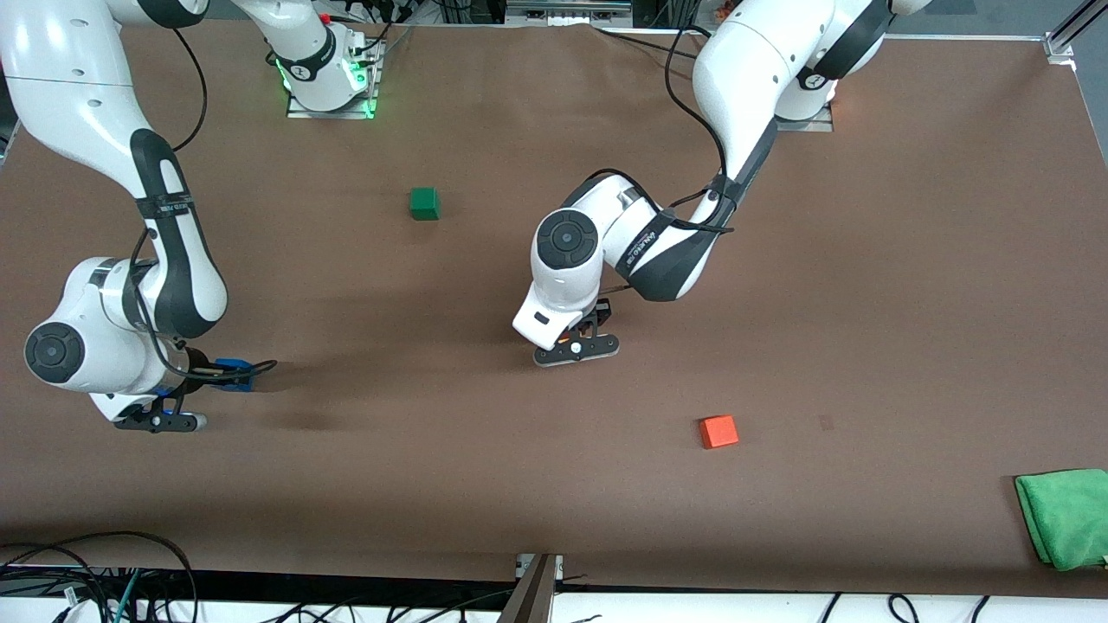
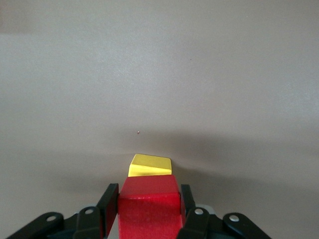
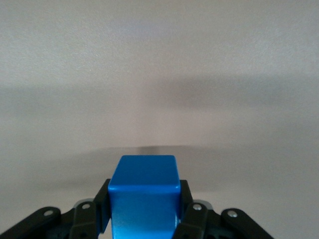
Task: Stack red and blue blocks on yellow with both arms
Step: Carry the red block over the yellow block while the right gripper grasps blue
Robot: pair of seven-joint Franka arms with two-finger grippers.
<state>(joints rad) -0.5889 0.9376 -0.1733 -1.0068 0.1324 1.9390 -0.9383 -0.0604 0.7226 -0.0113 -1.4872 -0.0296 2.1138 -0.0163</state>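
The left arm bends down mid-counter, its left pincer clamping the red block over the yellow cube. At nine o'clock, the right pincer grips the blue block.

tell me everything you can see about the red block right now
The red block is a small, plain, matte, deep red cube with crisp edges. It sits squarely between the fingers of the left gripper, which press on two of its sides. The yellow cube shows just past its top edge. In the front view the left arm hides it.
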